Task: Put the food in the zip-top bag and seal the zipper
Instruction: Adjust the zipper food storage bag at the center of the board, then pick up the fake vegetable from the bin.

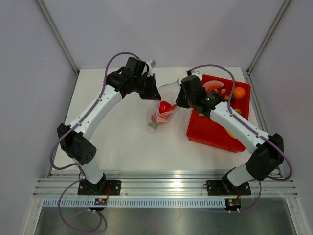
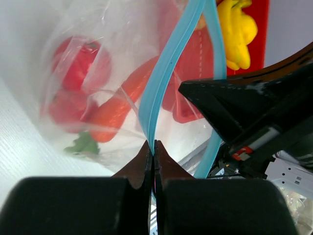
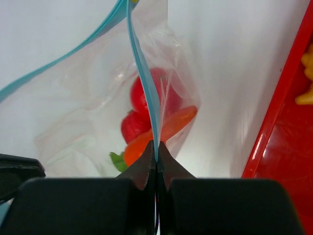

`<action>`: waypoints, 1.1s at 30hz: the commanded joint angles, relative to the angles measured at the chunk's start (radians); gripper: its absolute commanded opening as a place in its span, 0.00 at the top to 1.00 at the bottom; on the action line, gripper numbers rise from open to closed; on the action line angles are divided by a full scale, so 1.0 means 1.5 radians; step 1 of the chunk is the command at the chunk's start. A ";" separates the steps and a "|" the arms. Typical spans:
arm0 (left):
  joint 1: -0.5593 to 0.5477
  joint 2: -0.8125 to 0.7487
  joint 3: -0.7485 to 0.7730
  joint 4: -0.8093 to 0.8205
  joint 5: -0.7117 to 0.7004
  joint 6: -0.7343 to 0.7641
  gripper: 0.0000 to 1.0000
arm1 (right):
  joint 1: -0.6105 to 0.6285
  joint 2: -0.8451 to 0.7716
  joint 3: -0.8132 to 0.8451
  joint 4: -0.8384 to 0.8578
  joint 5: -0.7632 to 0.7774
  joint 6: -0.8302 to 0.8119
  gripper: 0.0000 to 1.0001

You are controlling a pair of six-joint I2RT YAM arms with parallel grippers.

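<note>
**A:** While clamped tight on the zipper (image 2: 166,73), left gripper (image 2: 152,147) and right gripper (image 3: 156,147) each pinching one side, likely to fail how?

**B:** Could slip off if pulled apart too hard. Could leave the middle gaping, spilling food (image 3: 146,98) from the bag (image 1: 164,110) at mid-table.

**A:** Room to move?

**B:** Bare table (image 1: 117,137) leftward. Tray (image 1: 215,132) just beside the right arm, so mind that rim.
</note>
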 commanded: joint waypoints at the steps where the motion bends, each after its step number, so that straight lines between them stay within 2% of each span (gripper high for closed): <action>1: 0.002 -0.044 0.010 0.028 -0.017 0.007 1.00 | -0.005 -0.008 0.041 0.010 0.010 -0.033 1.00; 5: 0.002 -0.018 -0.046 0.055 -0.006 -0.004 1.00 | -0.013 0.064 0.038 -0.002 0.005 -0.035 1.00; 9: 0.002 -0.007 -0.062 0.052 -0.021 0.003 1.00 | -0.020 0.078 0.019 0.003 -0.001 -0.027 1.00; 12: 0.002 -0.018 -0.066 0.055 -0.030 0.005 1.00 | -0.020 0.059 0.016 0.007 0.000 -0.029 0.89; 13: 0.002 -0.017 -0.064 0.055 -0.031 0.006 1.00 | -0.020 0.054 0.022 0.001 0.003 -0.031 0.82; 14: 0.002 -0.017 -0.063 0.055 -0.029 0.006 1.00 | -0.020 0.038 0.024 -0.001 0.005 -0.034 0.70; 16: 0.001 -0.014 -0.064 0.057 -0.027 0.005 1.00 | -0.020 0.019 0.031 -0.012 0.015 -0.040 0.59; 17: 0.002 -0.012 -0.067 0.058 -0.026 0.004 1.00 | -0.021 -0.004 0.033 -0.015 0.019 -0.045 0.47; 19: 0.002 -0.012 -0.073 0.064 -0.021 0.003 1.00 | -0.020 -0.032 0.033 -0.026 0.042 -0.052 0.40; 22: 0.002 -0.009 -0.085 0.081 -0.015 -0.007 1.00 | -0.027 -0.091 0.019 -0.041 0.071 -0.057 0.36; 26: 0.002 -0.007 -0.095 0.108 -0.004 -0.028 1.00 | -0.076 -0.178 -0.030 -0.034 0.067 -0.045 0.31; 33: -0.010 -0.003 -0.081 0.125 -0.004 -0.029 1.00 | -0.268 -0.191 -0.115 0.000 -0.013 -0.029 0.25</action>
